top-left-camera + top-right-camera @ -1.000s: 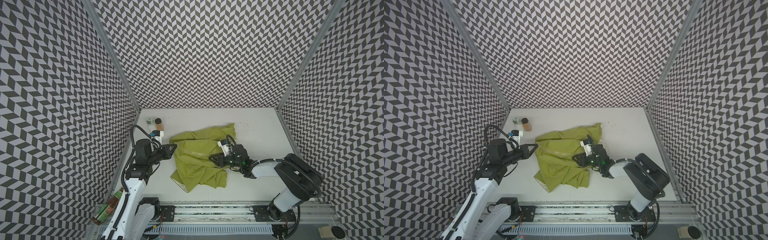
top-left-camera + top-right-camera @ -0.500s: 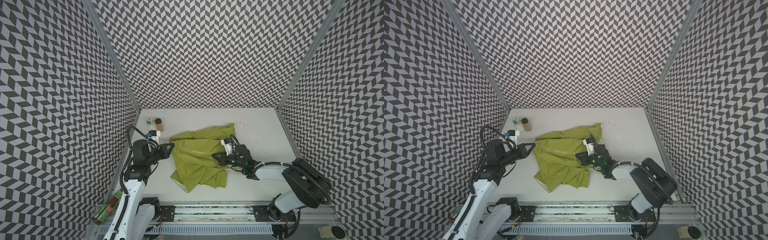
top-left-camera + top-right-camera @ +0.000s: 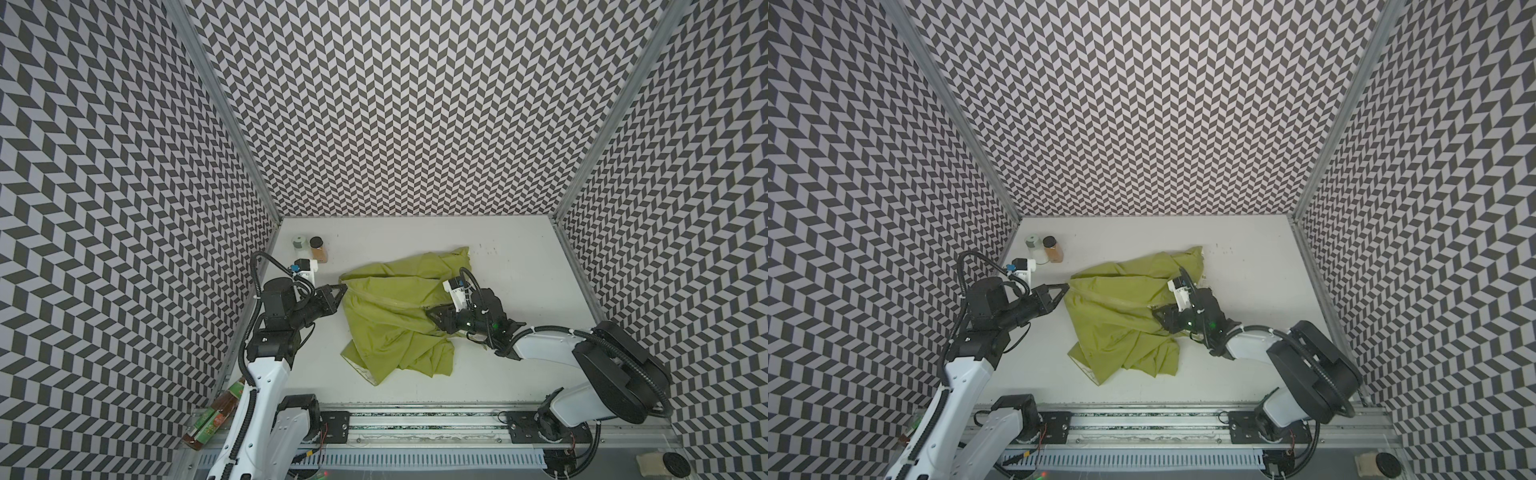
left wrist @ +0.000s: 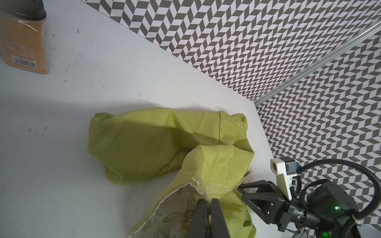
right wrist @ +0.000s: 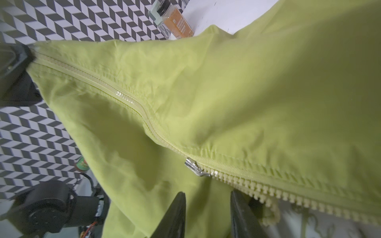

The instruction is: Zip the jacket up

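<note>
Zigzag walls (image 3: 374, 104) in grey and white are seen on three sides, and a white table (image 3: 519, 266) is set between them. Two small jars are stood side by side near the far left corner. One is a black-lidded jar (image 3: 319, 251) filled with orange-brown powder. Next to it is a pale jar (image 3: 298, 243) with a light green lid. Both are placed just behind the left arm (image 3: 266, 374) and apart from the jacket. A bottle (image 3: 216, 411) with a green and red label is seen lying off the table's edge, by the base of that arm.

The jacket (image 3: 395, 316) is laid crumpled in the middle of the table. It is made of thin lime-green cloth with many folds. Part of its right side is hidden by the right arm (image 3: 540, 345) in both top views. A bit of cream lining (image 4: 175, 210) with green doodles is shown in the left wrist view.

The left gripper (image 3: 340, 287) is closed on the jacket's left tip, where the zip (image 5: 132, 103) ends, and the cloth is stretched from there. The right gripper (image 5: 207, 195) is held low at the jacket's right side. Its fingers are parted and nothing is pinched between them. A small silver slider (image 5: 194, 167) is seen just past the fingertips and is not touched. Between the left gripper and the slider the zip is shut. Past the slider the teeth (image 5: 288, 197) are seen apart.
</note>
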Available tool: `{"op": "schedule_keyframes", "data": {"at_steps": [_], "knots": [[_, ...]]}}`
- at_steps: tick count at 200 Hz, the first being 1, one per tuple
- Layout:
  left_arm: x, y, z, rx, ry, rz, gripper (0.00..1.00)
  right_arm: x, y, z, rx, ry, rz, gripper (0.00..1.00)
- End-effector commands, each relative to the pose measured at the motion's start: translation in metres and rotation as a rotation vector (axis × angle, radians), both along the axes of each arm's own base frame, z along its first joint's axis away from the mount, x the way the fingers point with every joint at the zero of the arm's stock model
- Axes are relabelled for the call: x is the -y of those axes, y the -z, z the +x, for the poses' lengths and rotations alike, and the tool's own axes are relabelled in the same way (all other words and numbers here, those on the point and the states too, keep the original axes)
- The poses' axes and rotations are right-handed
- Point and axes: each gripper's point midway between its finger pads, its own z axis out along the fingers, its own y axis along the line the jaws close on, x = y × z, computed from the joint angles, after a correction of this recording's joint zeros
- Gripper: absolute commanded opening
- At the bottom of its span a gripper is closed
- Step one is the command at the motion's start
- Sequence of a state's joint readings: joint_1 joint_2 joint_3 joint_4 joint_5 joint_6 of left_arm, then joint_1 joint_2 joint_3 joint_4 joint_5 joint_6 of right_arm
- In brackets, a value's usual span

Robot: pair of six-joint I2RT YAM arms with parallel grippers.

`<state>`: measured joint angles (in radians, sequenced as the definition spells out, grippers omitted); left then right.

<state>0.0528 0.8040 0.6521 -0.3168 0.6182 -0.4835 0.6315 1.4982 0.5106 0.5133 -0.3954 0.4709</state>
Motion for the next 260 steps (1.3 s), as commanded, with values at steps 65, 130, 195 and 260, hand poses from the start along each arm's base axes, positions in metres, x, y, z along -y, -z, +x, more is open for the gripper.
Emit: {"op": "schedule_keyframes", "data": {"at_steps": [65, 130, 195, 260], "knots": [[-0.028, -0.026, -0.022, -0.017, -0.204, 0.143, 0.99, -0.022, -0.018, 0.025, 0.057, -0.053, -0.009, 0.43], [0.091, 0.017, 0.001, -0.026, 0.112, 0.022, 0.94, -0.010, -0.041, 0.016, 0.065, -0.037, -0.018, 0.43], [0.120, 0.062, 0.034, -0.166, 0.119, -0.060, 0.90, -0.017, -0.038, 0.027, 0.071, -0.069, -0.053, 0.42], [0.136, 0.094, 0.038, -0.229, 0.167, -0.072, 0.82, -0.025, -0.009, 0.039, 0.057, -0.087, -0.097, 0.42]]}}
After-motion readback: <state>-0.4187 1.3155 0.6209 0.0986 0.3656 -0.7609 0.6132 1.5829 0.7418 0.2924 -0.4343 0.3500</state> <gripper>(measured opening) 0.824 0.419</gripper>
